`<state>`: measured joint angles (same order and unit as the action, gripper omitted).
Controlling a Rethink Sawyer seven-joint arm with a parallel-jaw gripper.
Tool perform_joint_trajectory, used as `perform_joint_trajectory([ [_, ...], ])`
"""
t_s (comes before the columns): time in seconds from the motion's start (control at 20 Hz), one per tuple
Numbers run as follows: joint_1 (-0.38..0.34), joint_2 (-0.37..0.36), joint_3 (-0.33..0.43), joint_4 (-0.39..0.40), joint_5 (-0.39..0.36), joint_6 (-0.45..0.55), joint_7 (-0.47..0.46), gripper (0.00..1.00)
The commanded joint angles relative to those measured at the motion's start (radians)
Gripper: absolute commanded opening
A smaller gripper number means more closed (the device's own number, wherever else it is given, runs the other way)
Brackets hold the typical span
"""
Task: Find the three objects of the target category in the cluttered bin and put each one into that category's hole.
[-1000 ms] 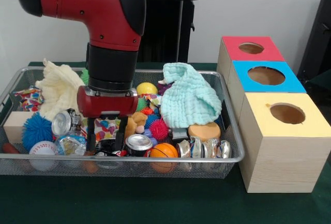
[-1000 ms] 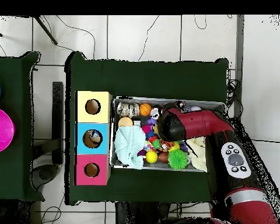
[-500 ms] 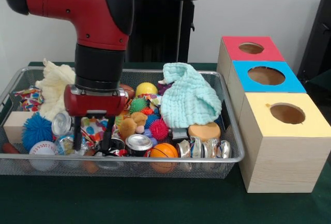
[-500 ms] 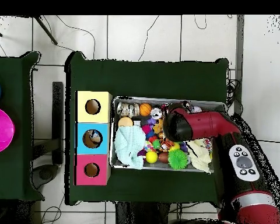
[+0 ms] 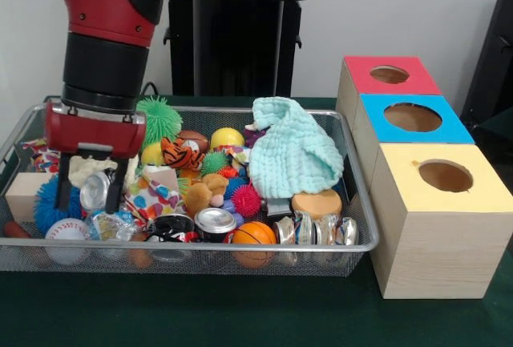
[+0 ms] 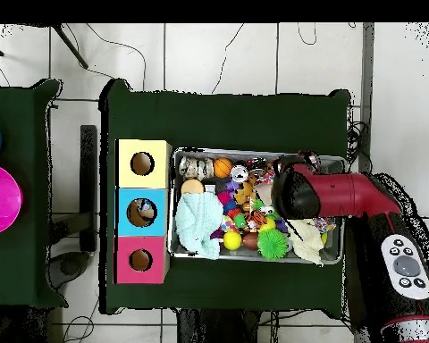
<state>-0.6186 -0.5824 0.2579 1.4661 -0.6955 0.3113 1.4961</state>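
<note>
Hanging over the wire-mesh bin point(image 5: 240, 247), the pincer point(image 5: 86, 195) straddles a shiny crumpled can point(image 5: 94, 191).

Moved sideways along the wire bin point(image 5: 353, 244) since a second ago: gripper point(image 5: 90, 191), from above the black can point(image 5: 172, 227) near the front rail to the end by the blue spiky ball point(image 5: 50, 203), now straddling a silver can point(image 5: 95, 190). Uncovered by that shift: green spiky ball point(image 5: 158, 117), tiger toy point(image 5: 179, 153), patterned cloth point(image 5: 155, 196). Cream cloth point(image 5: 90, 168) now mostly hidden.

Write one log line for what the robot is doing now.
pincer: open, empty | over: silver can, bin's end away from boxes | boxes: holes open
</note>
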Motion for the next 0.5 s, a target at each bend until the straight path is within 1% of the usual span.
perform_joint_trajectory([
  [0.05,0.003,0.042,0.074,0.059,-0.012,0.058,-0.041,1.00],
  [0.25,0.037,0.064,0.054,0.046,-0.011,0.037,0.011,1.00],
  [0.5,0.041,0.072,0.047,0.044,-0.012,0.032,0.015,1.00],
])
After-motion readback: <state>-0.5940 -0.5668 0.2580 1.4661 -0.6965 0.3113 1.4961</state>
